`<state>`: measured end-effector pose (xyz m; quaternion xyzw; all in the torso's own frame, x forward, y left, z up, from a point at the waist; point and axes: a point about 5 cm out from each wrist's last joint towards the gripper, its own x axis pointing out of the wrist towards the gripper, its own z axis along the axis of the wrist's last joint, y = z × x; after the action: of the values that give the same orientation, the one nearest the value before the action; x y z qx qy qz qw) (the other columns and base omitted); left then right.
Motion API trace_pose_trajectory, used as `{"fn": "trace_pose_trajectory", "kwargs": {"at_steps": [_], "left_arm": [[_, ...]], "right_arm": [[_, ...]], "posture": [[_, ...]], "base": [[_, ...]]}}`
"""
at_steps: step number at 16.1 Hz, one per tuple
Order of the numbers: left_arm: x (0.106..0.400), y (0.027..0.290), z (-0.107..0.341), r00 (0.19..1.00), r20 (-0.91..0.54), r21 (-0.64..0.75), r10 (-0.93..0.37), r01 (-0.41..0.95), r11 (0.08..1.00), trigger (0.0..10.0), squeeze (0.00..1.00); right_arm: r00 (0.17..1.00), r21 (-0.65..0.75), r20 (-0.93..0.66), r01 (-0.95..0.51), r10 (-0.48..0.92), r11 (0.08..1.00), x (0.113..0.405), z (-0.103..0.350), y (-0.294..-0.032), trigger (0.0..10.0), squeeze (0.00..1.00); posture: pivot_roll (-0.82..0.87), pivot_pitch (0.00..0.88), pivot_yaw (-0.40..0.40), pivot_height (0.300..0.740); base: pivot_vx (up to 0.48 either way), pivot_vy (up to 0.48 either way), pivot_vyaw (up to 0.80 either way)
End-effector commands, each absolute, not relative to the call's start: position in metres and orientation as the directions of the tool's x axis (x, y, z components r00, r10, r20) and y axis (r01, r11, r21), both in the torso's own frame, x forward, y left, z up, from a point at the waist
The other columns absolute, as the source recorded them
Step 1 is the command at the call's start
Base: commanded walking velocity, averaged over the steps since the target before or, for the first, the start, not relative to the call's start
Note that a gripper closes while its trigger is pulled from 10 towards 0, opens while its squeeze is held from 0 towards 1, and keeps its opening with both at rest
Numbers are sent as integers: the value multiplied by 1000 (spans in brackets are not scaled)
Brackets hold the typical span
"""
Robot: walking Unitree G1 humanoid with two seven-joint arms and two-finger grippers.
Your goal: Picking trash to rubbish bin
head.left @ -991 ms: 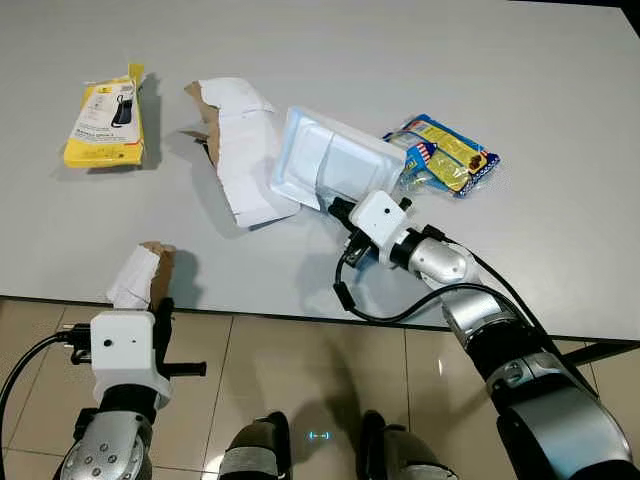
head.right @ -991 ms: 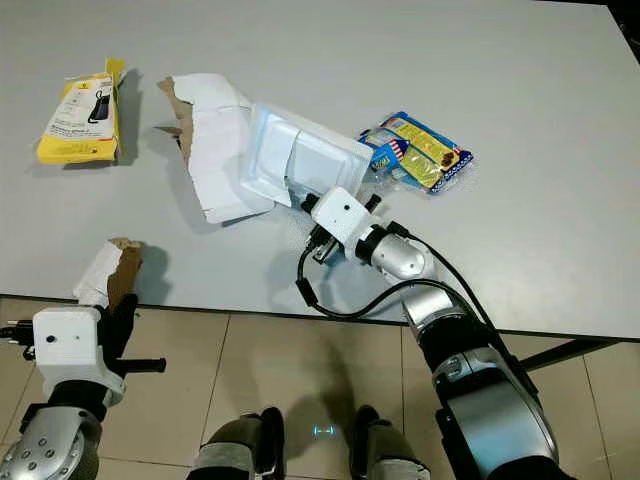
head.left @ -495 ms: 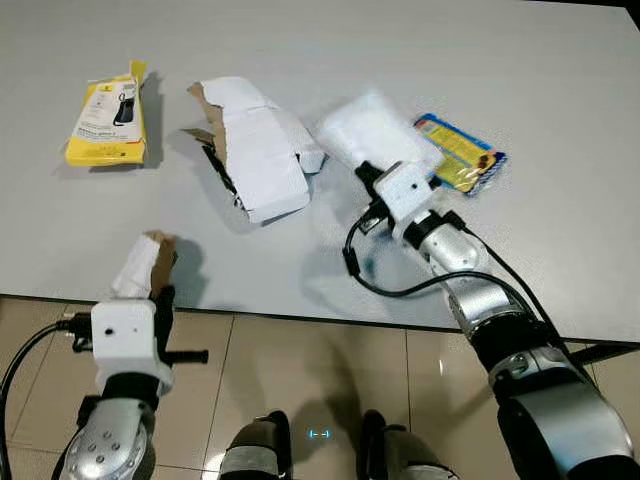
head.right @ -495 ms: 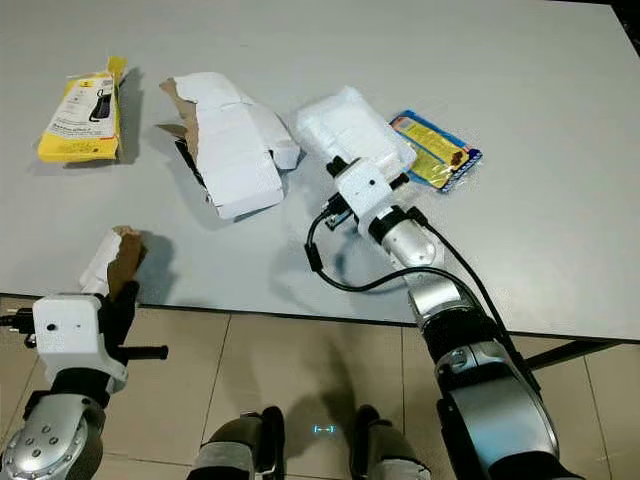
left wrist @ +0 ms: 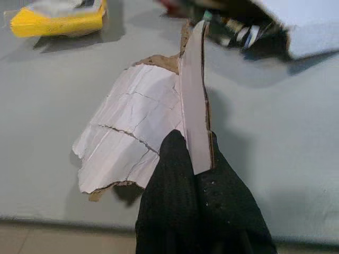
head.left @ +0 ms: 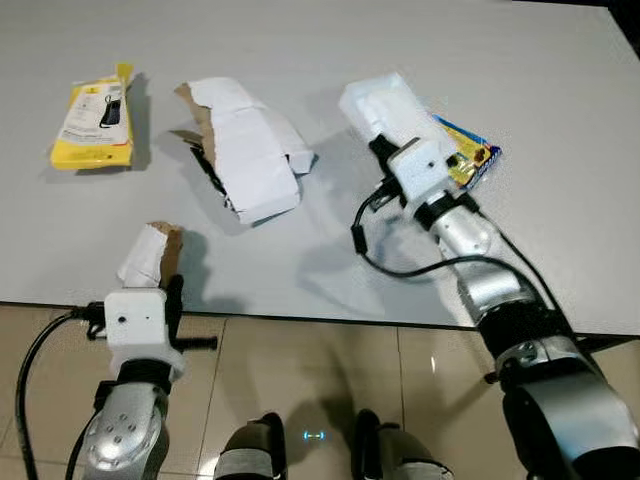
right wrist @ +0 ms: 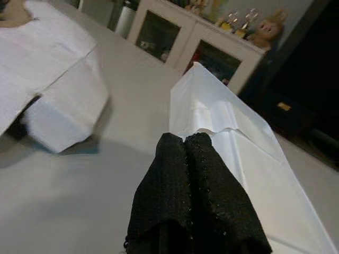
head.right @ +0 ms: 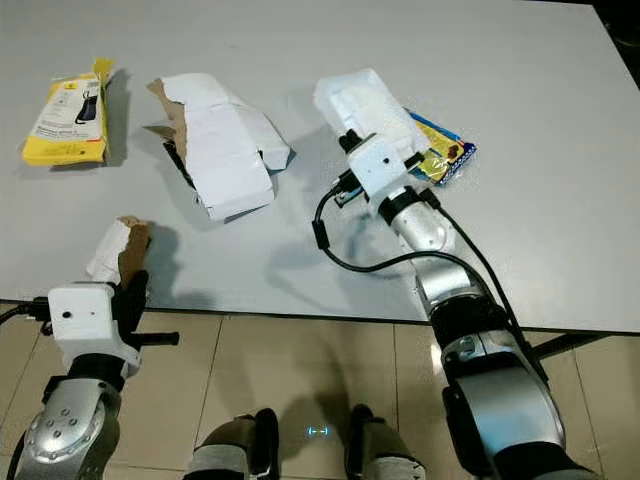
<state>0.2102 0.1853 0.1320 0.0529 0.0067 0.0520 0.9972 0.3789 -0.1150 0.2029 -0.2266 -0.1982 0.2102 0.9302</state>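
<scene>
Grey matte tabletop (head.left: 560,90), beige tiled floor (head.left: 300,370) below near edge. Right end effector (head.left: 385,150) clamped on white plastic tray (head.left: 385,105); left end effector (left wrist: 193,159) clamped on torn white cardboard scrap (left wrist: 137,140).

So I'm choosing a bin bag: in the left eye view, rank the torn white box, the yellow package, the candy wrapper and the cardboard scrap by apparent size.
1. Torn white box.
2. Yellow package.
3. Cardboard scrap, though it's nearer the camera and partly hidden.
Candy wrapper: unranked, mostly hidden behind the right arm.

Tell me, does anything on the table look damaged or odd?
Yes. The white box in the middle of the table is torn open, its brown ragged edges showing. The left tool holds another torn cardboard piece.
</scene>
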Motion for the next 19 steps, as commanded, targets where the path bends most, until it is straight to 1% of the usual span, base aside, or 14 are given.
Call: {"fn": "trace_pose_trajectory", "kwargs": {"at_steps": [1, 3, 5, 6, 7, 11, 16, 19], "left_arm": [[210, 185, 125, 993, -26, 114, 115, -111, 987, 10000, 0], [217, 181, 125, 994, -13, 103, 113, -111, 988, 10000, 0], [221, 180, 125, 993, -3, 96, 116, -115, 989, 10000, 0], [226, 179, 126, 993, 10, 86, 119, -120, 989, 10000, 0], [231, 178, 129, 992, 25, 71, 122, -124, 990, 10000, 0], [242, 166, 143, 993, 78, 45, 87, -90, 995, 10000, 0], [249, 158, 146, 993, 98, 35, 67, -70, 997, 10000, 0], [249, 158, 147, 992, 103, 35, 71, -75, 997, 10000, 0]], "right_arm": [[820, -500, 328, -270, 469, 823, 379, 216, -117, 0, 0], [828, -486, 346, -244, 441, 839, 380, 220, -121, 0, 0], [843, -437, 345, -244, 412, 866, 379, 217, -124, 0, 0], [858, -389, 338, -246, 386, 888, 376, 212, -127, 10000, 0], [869, -353, 335, -242, 364, 904, 372, 206, -129, 10000, 0], [886, -321, 297, -259, 356, 911, 359, 193, -130, 10000, 0], [894, -320, 272, -264, 355, 910, 353, 197, -134, 10000, 0], [891, -333, 270, -270, 366, 903, 350, 199, -131, 10000, 0]], "posture": [[86, 205, -13, 740], [63, 192, -21, 740], [48, 186, -26, 740], [28, 181, -31, 740], [16, 178, -32, 740], [-14, 177, -32, 740], [-42, 171, -30, 740], [-41, 170, -33, 740]], "base": [[0, 0, 0], [0, 0, 0], [0, 0, 0], [0, 0, 0], [0, 0, 0], [0, 0, 0], [0, 0, -743], [0, 0, -785]]}}
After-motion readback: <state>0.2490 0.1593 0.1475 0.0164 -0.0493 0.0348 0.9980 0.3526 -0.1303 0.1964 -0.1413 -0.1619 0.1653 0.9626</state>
